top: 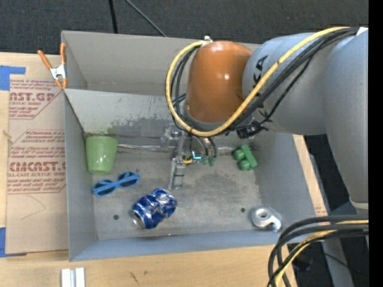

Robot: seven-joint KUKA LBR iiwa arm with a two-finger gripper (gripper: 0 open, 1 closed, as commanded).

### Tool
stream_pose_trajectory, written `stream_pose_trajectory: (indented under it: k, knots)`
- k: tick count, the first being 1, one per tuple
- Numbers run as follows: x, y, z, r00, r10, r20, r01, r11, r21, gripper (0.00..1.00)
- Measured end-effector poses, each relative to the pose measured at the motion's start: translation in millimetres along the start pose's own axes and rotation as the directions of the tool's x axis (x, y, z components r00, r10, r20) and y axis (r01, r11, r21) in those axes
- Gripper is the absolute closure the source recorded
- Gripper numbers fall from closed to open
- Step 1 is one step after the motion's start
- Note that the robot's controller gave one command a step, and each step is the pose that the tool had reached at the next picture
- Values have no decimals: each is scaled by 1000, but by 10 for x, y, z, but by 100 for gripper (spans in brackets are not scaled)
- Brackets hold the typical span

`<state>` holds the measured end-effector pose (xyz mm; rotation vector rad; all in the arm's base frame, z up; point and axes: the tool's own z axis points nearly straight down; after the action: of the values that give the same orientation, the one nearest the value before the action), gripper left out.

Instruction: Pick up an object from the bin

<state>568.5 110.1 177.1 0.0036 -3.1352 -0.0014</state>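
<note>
Can [154,208]: crushed, blue, lying on its side on the bin [209,239] floor; the likeliest pick, since nothing else lies so near the jaws.
Can axis: runs from lower left to upper right in the view.
Jaws: hang just beyond the can's upper-right end, near it but apart, with nothing between them.
Jaw state: spread or pressed together, cannot tell.
Key relation: the can lies down and left of the jaws; they are off its end, not over its middle.
Judgement: a short shift along the can's axis, closing across its narrow width.
Others: blue glasses [115,184] left of the can, green cup [100,153] beyond those; green block [245,158] and metal piece [264,217] well right of the can.
</note>
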Motion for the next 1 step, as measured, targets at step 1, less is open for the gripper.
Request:
stream_pose_trajectory:
  k: [1]
  knots:
    - [458,222,1071,933,-361,8,361,933,0,0]
